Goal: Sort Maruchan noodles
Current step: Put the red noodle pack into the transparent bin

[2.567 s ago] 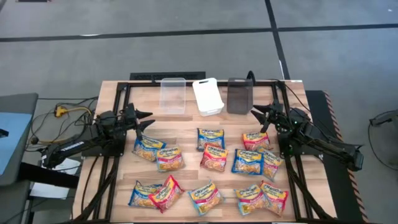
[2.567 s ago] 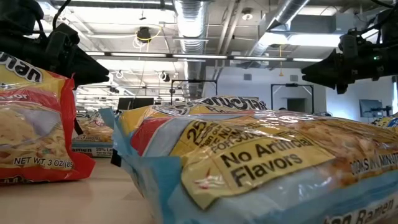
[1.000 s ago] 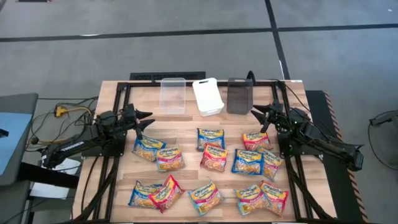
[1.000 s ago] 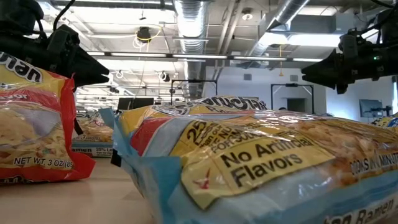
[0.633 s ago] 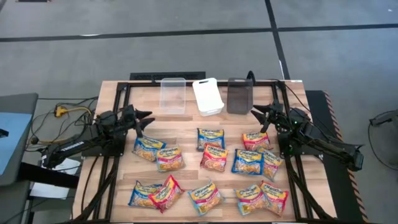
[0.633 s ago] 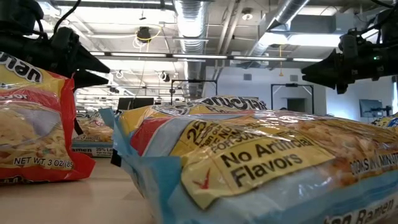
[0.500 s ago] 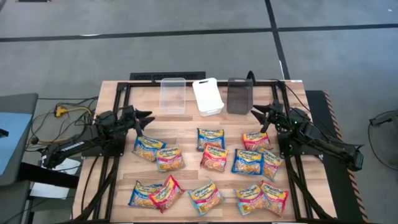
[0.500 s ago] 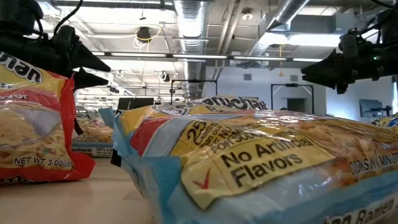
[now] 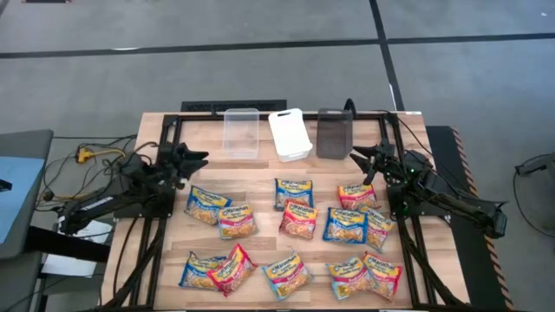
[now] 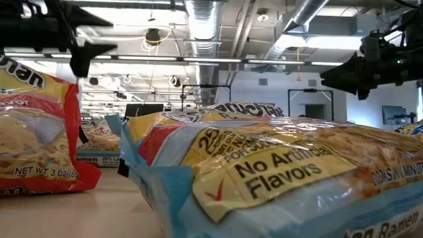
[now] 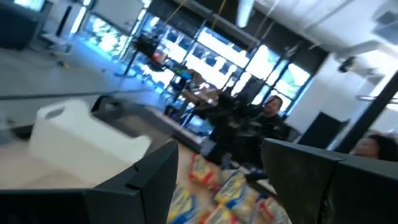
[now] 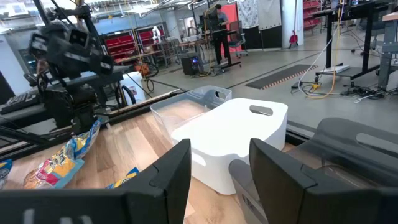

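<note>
Left claw (image 9: pixel 201 157) open beside clear bin (image 9: pixel 242 131).

Glossy plastic packets (image 9: pixel 297 218) on a pale matt wood table (image 9: pixel 260 178); a clear bin (image 9: pixel 241 132), white bin (image 9: pixel 290 134) and dark bin (image 9: pixel 332 133), all smooth plastic.

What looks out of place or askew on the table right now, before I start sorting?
The white bin sits skewed between the clear bin and the dark bin, which stand squarer to the table edge. The noodle packets lie scattered at mixed angles, several overlapping, none in a bin yet. Both the left gripper and the right gripper are open and empty.
</note>
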